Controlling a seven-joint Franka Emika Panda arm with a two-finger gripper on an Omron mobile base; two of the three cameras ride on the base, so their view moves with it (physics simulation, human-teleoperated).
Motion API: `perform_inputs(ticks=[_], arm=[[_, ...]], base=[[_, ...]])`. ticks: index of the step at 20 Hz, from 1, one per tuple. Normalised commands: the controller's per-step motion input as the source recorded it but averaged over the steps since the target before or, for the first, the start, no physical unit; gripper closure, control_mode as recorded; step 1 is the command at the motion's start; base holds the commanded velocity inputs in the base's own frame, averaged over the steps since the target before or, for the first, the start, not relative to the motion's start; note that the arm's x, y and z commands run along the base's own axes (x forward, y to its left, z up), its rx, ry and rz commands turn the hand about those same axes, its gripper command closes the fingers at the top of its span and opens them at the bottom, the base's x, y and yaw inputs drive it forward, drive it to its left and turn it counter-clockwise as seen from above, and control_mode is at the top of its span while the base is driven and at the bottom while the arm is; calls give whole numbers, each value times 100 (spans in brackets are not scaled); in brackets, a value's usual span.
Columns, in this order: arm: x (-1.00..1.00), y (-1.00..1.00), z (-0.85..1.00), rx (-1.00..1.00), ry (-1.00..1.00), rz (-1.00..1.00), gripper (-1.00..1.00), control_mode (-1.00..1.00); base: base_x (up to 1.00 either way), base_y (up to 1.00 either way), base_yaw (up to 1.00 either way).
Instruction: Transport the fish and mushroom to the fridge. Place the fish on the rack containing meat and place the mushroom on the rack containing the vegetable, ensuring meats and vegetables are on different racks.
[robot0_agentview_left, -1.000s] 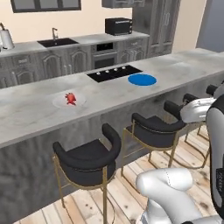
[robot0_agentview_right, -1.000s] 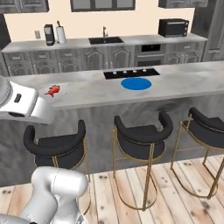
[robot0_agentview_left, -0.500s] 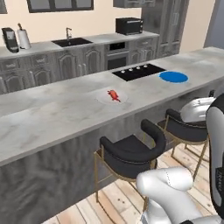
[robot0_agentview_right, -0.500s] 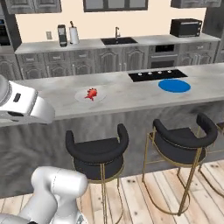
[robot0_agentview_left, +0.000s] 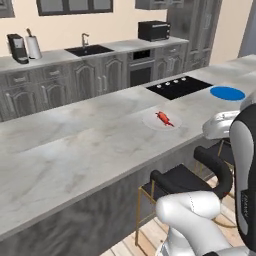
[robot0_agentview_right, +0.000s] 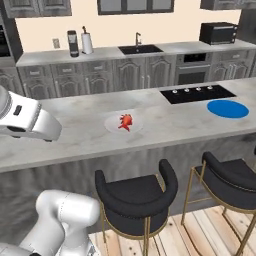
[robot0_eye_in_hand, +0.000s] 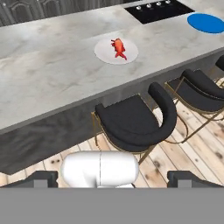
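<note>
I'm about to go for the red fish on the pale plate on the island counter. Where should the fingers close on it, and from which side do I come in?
Judging by the views, the fish lies flat on the shallow plate, so come straight down from above. Close across its narrow middle, fingers either side of its long axis. The gripper, open, is well short of the counter, over the stool.

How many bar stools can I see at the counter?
2: one stool below the fish, another below the blue plate. More may be hidden.
</note>
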Motion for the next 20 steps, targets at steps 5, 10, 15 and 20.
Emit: perform_inputs(ticks=[5,10,15,20], arm=[[0,0,0,0,0,0,-100,100],[0,0,0,0,0,0,-100,100],[0,0,0,0,0,0,-100,100],[0,0,0,0,0,0,-100,100]], base=[[94,-31,-13],[100,24,-43],[81,19,-18],[68,19,8]])
